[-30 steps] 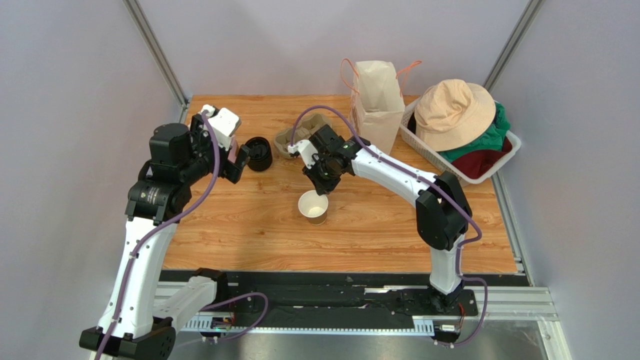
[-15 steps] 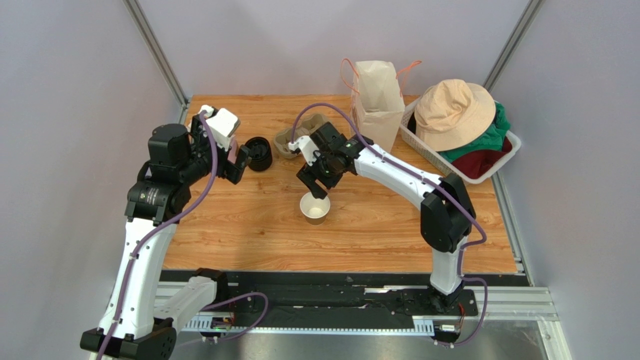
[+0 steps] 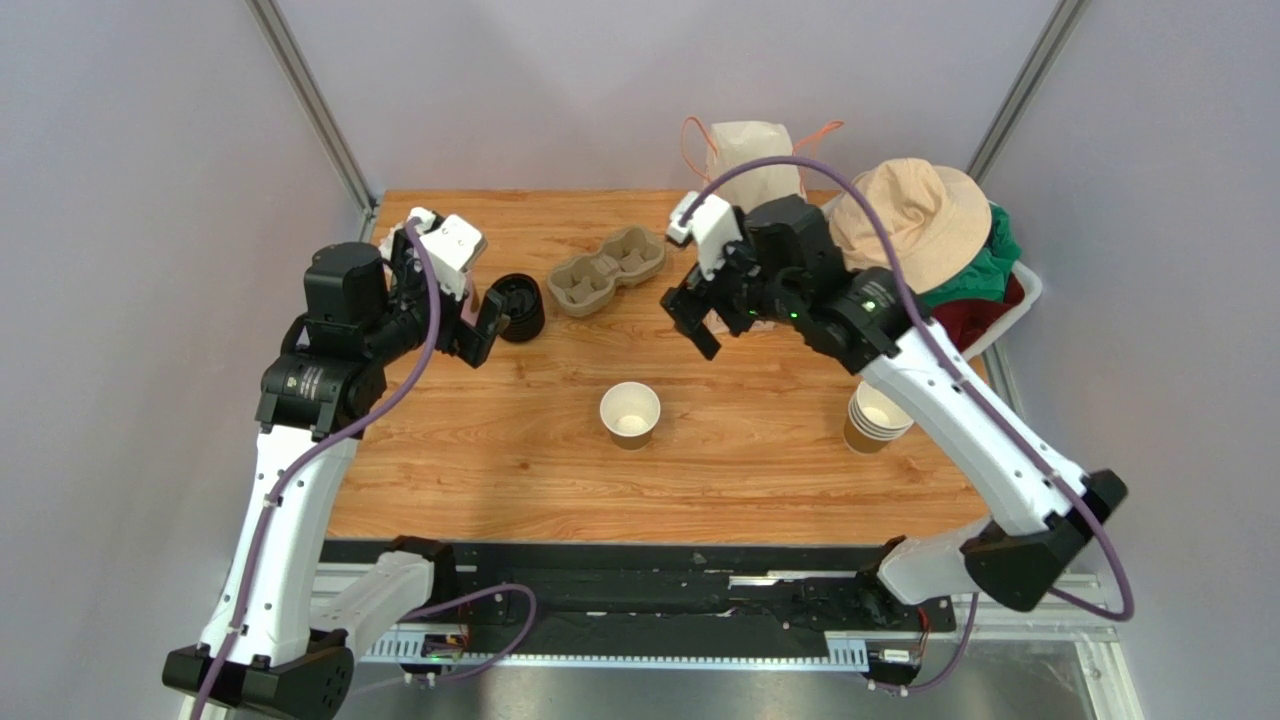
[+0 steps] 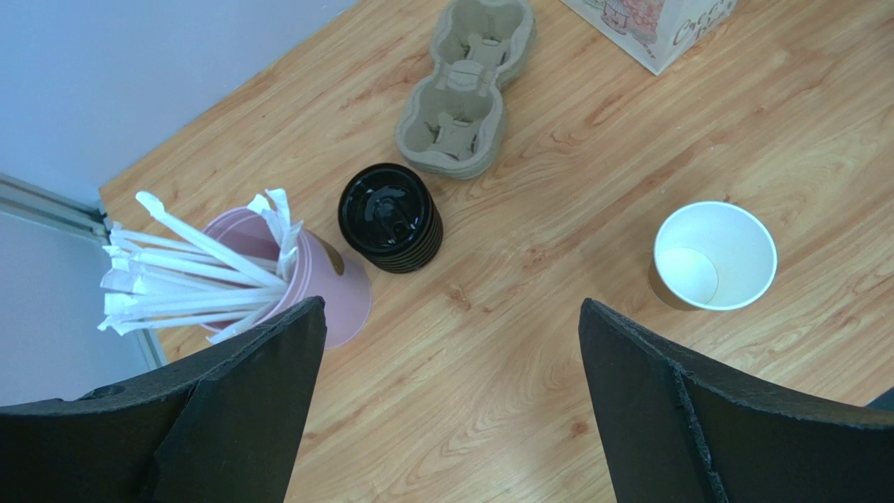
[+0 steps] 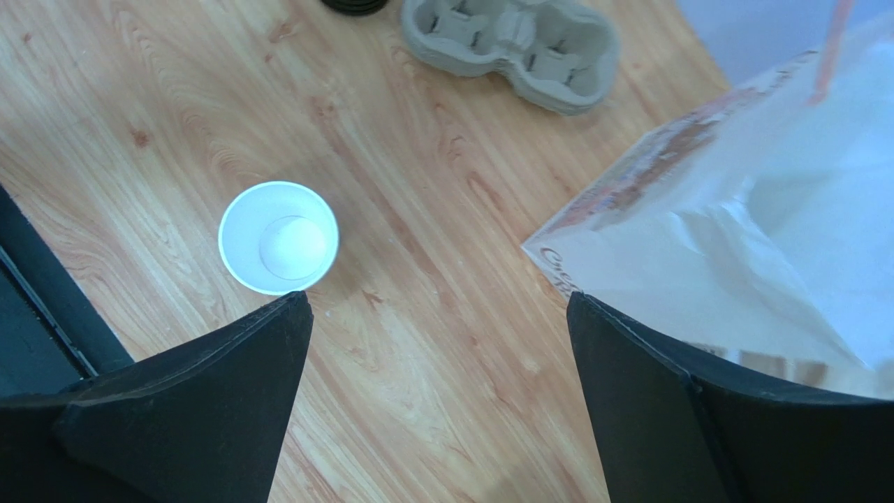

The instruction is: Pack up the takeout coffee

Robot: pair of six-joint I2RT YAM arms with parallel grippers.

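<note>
The right gripper (image 3: 694, 320) has left the cup (image 3: 630, 413) and swung up toward the bag (image 3: 747, 150), jaws wide and empty — the cup stands lidless mid-table, so lidding seems next, with the left gripper (image 3: 481, 327) wide beside the lids (image 3: 517, 306).

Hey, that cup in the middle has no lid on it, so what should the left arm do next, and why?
Probably bring the open left gripper down onto the black lid stack to take the top lid: the paper cup stands upright and lidless, and the right gripper is open, away from it.
</note>
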